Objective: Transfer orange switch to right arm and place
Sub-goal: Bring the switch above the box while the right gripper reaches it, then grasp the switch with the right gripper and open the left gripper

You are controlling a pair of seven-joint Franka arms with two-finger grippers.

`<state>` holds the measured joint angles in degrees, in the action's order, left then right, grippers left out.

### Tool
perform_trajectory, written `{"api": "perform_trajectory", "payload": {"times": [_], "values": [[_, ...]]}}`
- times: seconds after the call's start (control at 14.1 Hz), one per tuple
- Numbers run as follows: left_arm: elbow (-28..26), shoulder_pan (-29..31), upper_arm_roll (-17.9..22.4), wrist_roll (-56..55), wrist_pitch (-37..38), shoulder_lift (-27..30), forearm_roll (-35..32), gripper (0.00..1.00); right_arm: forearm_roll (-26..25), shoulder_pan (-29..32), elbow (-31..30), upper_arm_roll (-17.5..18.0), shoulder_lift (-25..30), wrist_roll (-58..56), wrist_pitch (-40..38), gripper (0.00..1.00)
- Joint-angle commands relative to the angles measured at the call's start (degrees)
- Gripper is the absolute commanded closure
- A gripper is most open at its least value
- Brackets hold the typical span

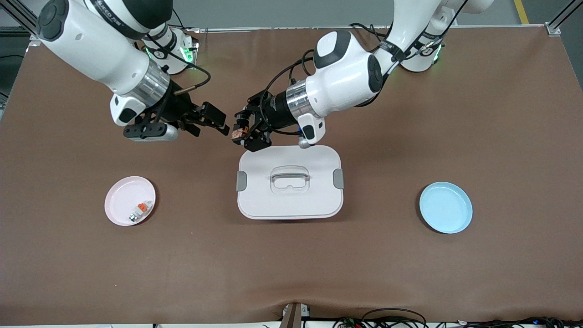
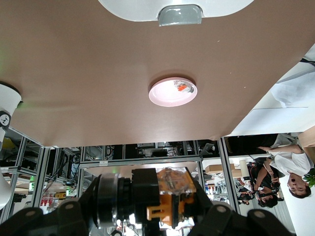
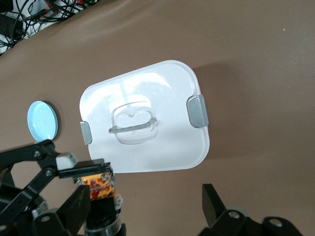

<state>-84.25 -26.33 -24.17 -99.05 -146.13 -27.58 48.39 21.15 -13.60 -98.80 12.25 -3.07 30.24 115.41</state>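
The orange switch (image 1: 237,133), a tiny black block with an orange face, is held in my left gripper (image 1: 242,130). The gripper is shut on it in the air, over the table just past the white container's edge on the robots' side. The left wrist view shows the switch (image 2: 170,196) clamped between the jaws. My right gripper (image 1: 214,122) is open and empty, level with the switch and a short gap from it. In the right wrist view the switch (image 3: 101,187) sits close to one of my open fingers (image 3: 74,209), not between them.
A white lidded container (image 1: 289,182) with a handle sits mid-table. A pink plate (image 1: 119,200) toward the right arm's end holds a small whitish-grey piece with an orange top (image 1: 140,210). A blue plate (image 1: 445,207) lies toward the left arm's end.
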Motion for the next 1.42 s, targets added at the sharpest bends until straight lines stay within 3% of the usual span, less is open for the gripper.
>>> {"api": "perform_trajectory", "payload": {"times": [0.0, 0.85, 1.35], "values": [[-0.9, 0.1, 0.1, -1.0, -0.6, 0.8, -1.1, 0.78, -0.6, -1.6, 1.2, -0.1, -0.4, 2.4, -0.4, 0.0], [-1.6, 0.3, 0.1, -1.0, -0.6, 1.1, -1.1, 0.78, 0.1, -5.3, 0.2, -0.1, -3.4, 4.0, 6.0, 0.0], [-1.7, 0.4, 0.1, -1.1, -0.5, 1.2, -1.1, 0.78, 0.1, -5.8, 0.2, -0.1, -4.2, 3.9, 5.7, 0.0]]}}
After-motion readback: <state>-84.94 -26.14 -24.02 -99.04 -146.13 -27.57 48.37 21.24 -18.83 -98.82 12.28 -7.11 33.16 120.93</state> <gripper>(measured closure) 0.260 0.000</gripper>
